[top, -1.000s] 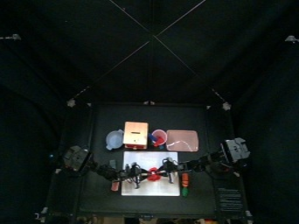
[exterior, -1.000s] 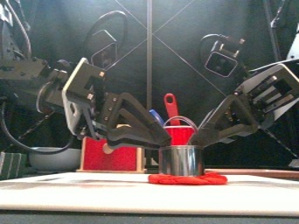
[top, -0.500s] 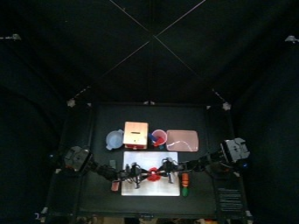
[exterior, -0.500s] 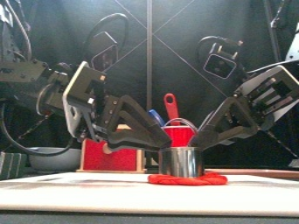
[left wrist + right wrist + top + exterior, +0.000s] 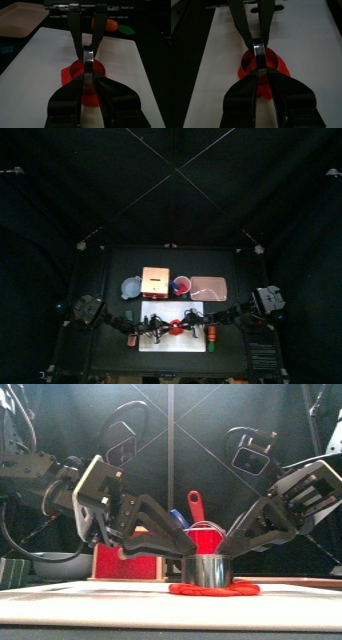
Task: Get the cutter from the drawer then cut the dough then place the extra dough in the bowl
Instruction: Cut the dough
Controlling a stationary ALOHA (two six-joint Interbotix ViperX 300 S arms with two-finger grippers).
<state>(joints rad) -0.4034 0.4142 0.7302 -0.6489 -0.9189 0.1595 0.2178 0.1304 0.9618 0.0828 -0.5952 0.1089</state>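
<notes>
Although barely anything has moved, the cutter (image 5: 205,569) stays seated on the red dough (image 5: 235,590), lower centre of the front view. Left gripper (image 5: 186,546) and right gripper (image 5: 229,543) remain clenched on it; the cut is likely unfinished.

Front view: frame centre is shut off. The left gripper (image 5: 185,547) & right gripper (image 5: 229,545) slope down in a V, both pinched on the cutter (image 5: 205,569), no gap btwn. Open air only at centre-top, above the red toy knife (image 5: 195,504).

Top view: bare cutting board (image 5: 174,344) strip at lower centre is free. Just above the board a close row bars the way: bowl (image 5: 131,288), wooden box (image 5: 155,282), red cup (image 5: 181,284), pink tray (image 5: 209,286). Orange toy (image 5: 214,333) sits by board's right edge.
</notes>
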